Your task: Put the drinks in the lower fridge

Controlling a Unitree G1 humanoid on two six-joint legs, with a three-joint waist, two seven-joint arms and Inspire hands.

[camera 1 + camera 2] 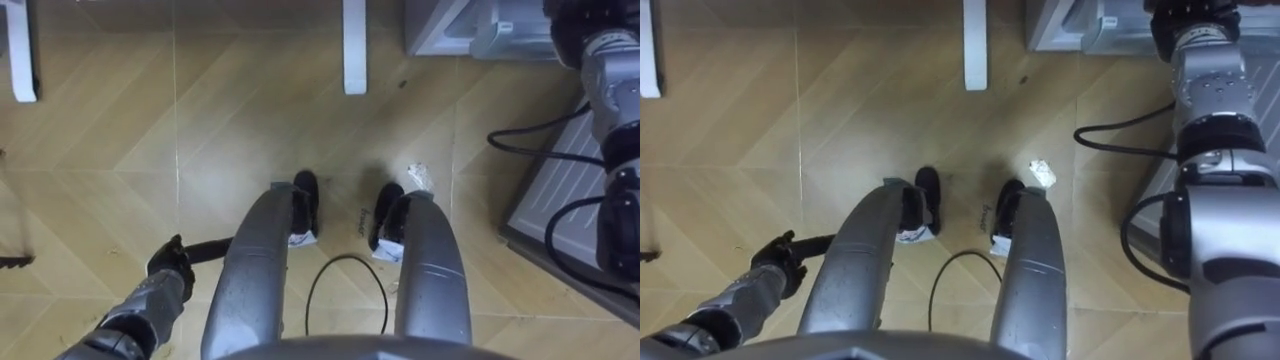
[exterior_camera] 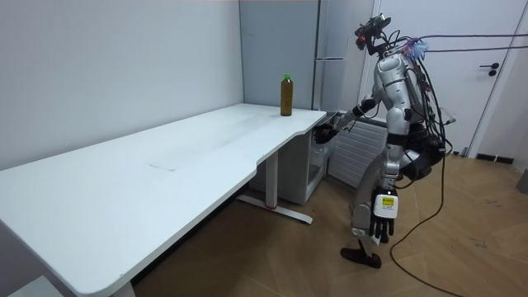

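- White table (image 2: pixel 165 173): extends away from my right hand (image 2: pixel 328 132) toward the room view's left.
- Grey fridge (image 2: pixel 330 49): stands just beyond my right hand, which is held out at its lower part. I cannot tell whether this hand is released or clenched.
- Drink bottle (image 2: pixel 286 95), green cap: upright on the table's far corner, above and near my right hand, apart from both hands.
- Left hand (image 1: pixel 170 272): hangs beside my leg, released, grasping nothing.
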